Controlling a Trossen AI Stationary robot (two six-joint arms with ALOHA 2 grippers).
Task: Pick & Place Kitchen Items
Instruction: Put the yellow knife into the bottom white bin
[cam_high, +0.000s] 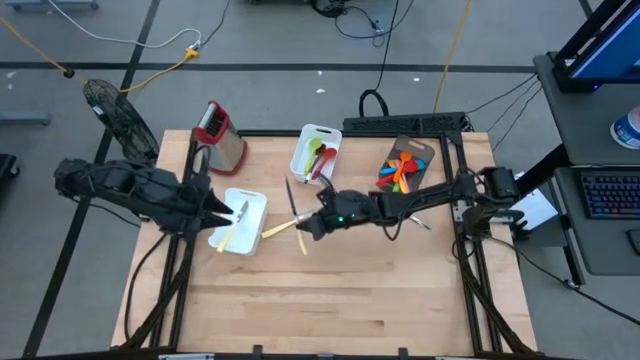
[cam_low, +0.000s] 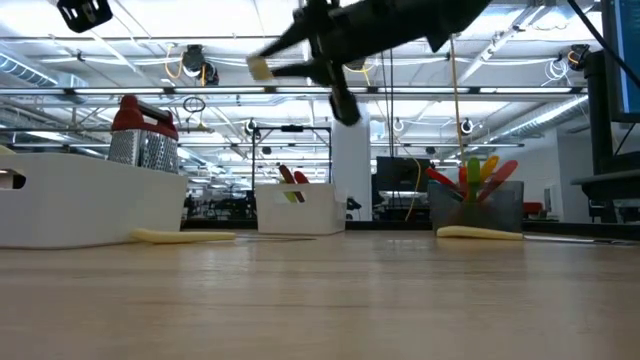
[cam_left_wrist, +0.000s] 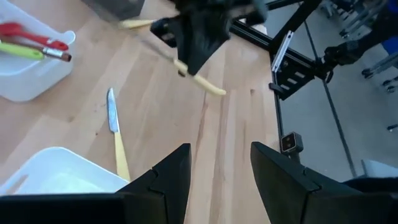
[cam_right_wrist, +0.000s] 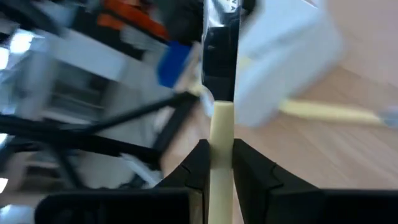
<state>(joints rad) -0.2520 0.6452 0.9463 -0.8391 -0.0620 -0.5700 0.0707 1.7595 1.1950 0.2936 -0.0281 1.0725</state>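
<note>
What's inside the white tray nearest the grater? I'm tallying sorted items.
In the white tray lies a cream-handled knife, angled over the tray's edge. The left gripper covers part of the tray, so more may hide there.

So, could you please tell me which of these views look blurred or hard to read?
The right wrist view is smeared across its background, though the cream-handled utensil pinched in the right claw stays fairly crisp. In the low view the raised right arm is a backlit silhouette against bright ceiling lights. In the left wrist view the right arm is blurred; the knife on the table reads sharp. The high view is evenly lit.

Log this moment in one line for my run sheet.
right gripper: jaws shut on cream-handled utensil, lifted | left gripper: open over white tray
</note>
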